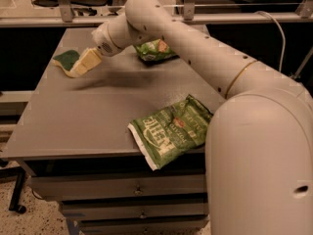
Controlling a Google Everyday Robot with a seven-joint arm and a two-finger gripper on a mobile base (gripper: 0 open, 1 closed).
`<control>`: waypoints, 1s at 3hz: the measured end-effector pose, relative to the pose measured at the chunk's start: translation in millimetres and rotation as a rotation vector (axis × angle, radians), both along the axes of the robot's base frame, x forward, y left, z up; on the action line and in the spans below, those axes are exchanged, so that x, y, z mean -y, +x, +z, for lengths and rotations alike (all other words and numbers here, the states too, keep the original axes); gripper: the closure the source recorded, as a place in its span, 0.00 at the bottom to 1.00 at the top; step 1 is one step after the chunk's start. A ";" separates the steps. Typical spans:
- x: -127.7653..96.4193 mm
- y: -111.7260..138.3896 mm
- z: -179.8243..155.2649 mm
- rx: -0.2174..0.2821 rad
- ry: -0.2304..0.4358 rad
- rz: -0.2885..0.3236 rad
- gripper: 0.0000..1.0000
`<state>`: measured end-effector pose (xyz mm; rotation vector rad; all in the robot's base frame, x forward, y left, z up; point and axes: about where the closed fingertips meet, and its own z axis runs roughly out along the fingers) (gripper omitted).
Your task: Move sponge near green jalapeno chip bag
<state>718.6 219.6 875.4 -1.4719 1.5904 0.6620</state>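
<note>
The sponge (66,59), dark green on top with a pale yellow body, lies at the far left edge of the grey table (93,111). My gripper (82,65) reaches in from the right and is right against the sponge's right side, low over the table. The green jalapeno chip bag (171,131), large, flat and light green with white lettering, lies at the table's front right with its white end seam hanging over the front edge. It is far from the sponge.
A smaller puffier green bag (154,49) lies at the back of the table, partly behind my arm (195,48). Drawers (122,185) sit under the table front. A metal rail (234,17) runs behind the table.
</note>
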 end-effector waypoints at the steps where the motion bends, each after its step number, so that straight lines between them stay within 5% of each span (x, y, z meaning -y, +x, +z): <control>1: -14.6 -1.8 -9.4 -0.033 0.009 0.003 0.00; 3: -29.3 -3.9 -27.9 -0.086 0.009 -0.004 0.00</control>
